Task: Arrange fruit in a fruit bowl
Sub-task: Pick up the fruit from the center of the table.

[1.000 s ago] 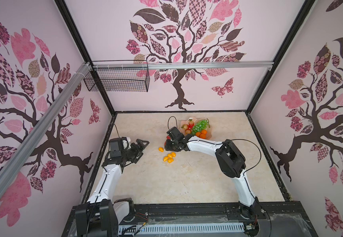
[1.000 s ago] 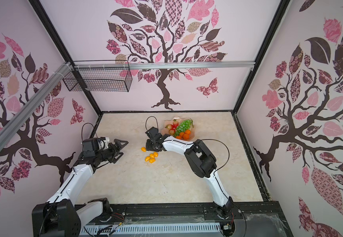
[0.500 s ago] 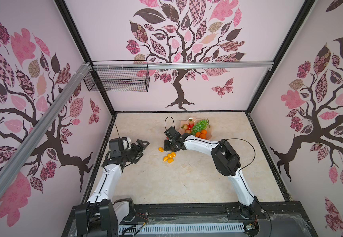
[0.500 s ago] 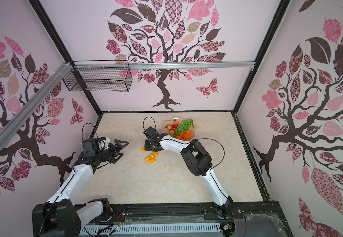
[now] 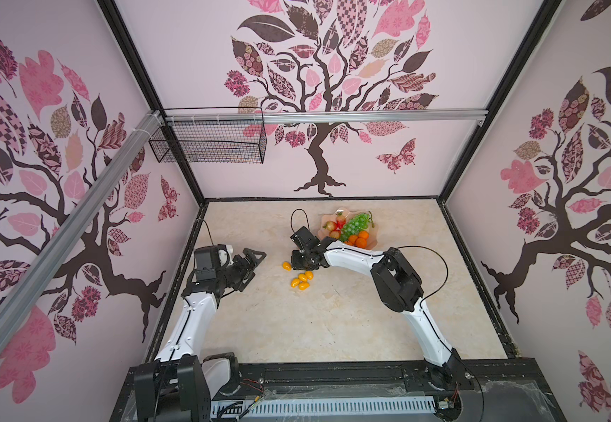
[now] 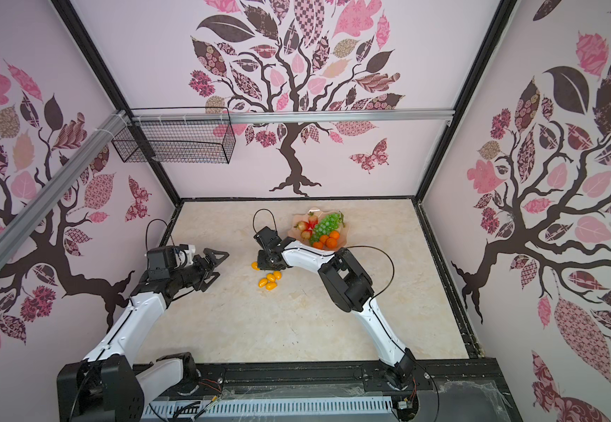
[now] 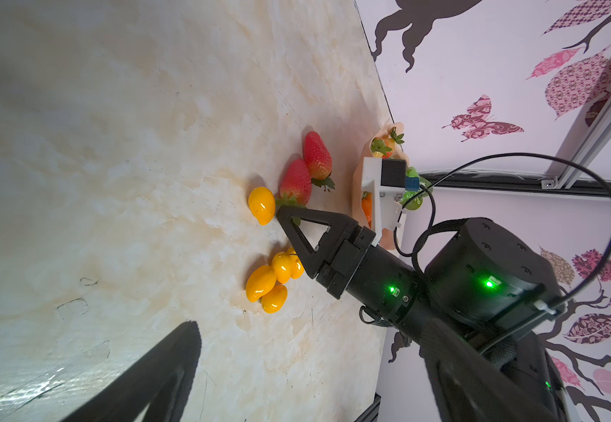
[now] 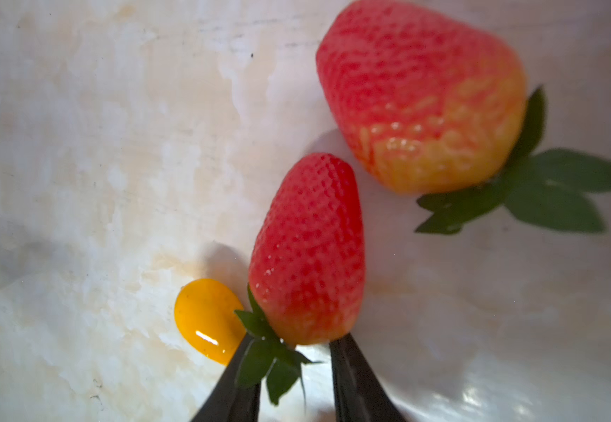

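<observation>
The peach fruit bowl (image 5: 339, 212) at the back holds the green grapes (image 5: 355, 223), tangerines (image 5: 360, 241) and strawberries (image 5: 335, 228). Two more strawberries lie on the table. My right gripper (image 8: 291, 347) stands low over the nearer strawberry (image 8: 309, 255), its jaws a little apart on either side of the leafy end. The other strawberry (image 8: 420, 102) lies just beyond it. One yellow tomato (image 8: 207, 318) touches the outside of a finger. Several tomatoes (image 5: 302, 280) lie clustered close by. My left gripper (image 5: 254, 265) hovers open and empty at the table's left.
A black wire basket (image 5: 216, 142) hangs on the back wall at the left, high above the table. The right arm's white link (image 5: 351, 257) passes just in front of the bowl. Walls close in the table on three sides.
The right gripper has shifted slightly left toward the strawberry and its jaws have narrowed. The left arm has not moved.
</observation>
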Robot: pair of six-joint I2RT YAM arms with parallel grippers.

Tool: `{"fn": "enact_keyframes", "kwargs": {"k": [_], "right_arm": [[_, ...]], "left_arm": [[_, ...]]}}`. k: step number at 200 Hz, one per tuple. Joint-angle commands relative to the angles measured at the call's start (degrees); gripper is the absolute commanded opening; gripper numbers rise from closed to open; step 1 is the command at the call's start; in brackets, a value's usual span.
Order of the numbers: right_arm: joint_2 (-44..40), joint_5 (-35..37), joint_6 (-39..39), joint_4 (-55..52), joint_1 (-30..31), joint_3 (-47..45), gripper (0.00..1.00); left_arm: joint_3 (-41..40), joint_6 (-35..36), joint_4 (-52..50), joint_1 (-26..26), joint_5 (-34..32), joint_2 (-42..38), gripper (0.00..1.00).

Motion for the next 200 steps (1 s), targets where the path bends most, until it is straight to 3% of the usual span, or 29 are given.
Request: {"fn": "enact_keyframes", "kwargs": {"k": [1,141,200], "right_arm": [[3.45,1.26,-0.83,-2.42,0.29,1.58,0.32],[3.21,1.72,-2.49,-2.2,0.25,0.68,0.08],[1.0,2.18,-8.16,-1.89,0.19,1.26,0.0]], "left_arm": [[-0.97,1.08,-0.21,0.2,0.26,-0.47,0.98],[-0.77,1.15,0.03,0.2,0.38,-0.03,0.98],[0.37,1.52,0.29,-0.5,0.46,1.07,0.98]]}}
